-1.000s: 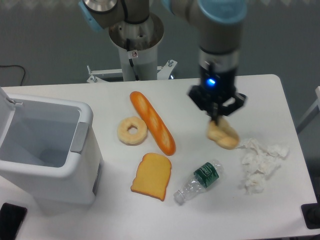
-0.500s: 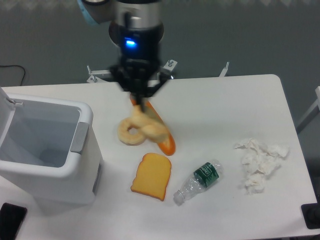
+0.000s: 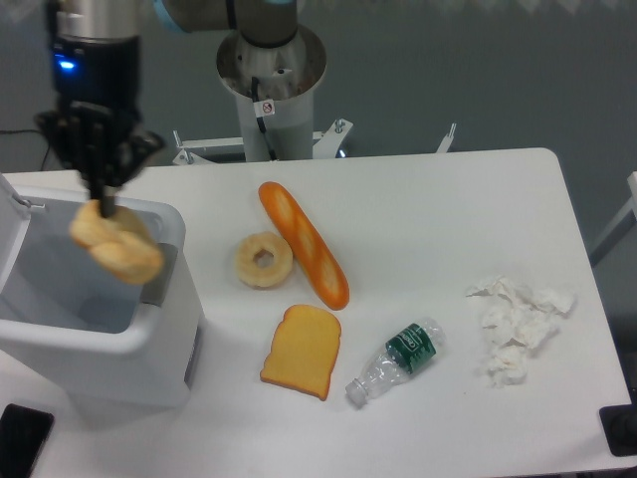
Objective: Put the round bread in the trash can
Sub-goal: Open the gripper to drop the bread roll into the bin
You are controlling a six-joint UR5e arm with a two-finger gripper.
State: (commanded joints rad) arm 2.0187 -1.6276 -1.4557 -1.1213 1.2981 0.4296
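— Where do we see the round bread (image 3: 116,244)?
— Hanging in the air over the open trash can (image 3: 167,299), pinched at its top by our gripper (image 3: 102,206).
— And on the tabletop (image 3: 438,199)?
— A ring-shaped bread (image 3: 264,260), baguette (image 3: 304,244) and toast (image 3: 302,351).

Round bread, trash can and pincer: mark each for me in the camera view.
round bread (image 3: 116,244), fixed camera view, middle of the lumpy bun hanging under the pincer
trash can (image 3: 159,273), fixed camera view, grey panel on its right rim
pincer (image 3: 102,202), fixed camera view, fingertips shut on the bread's top
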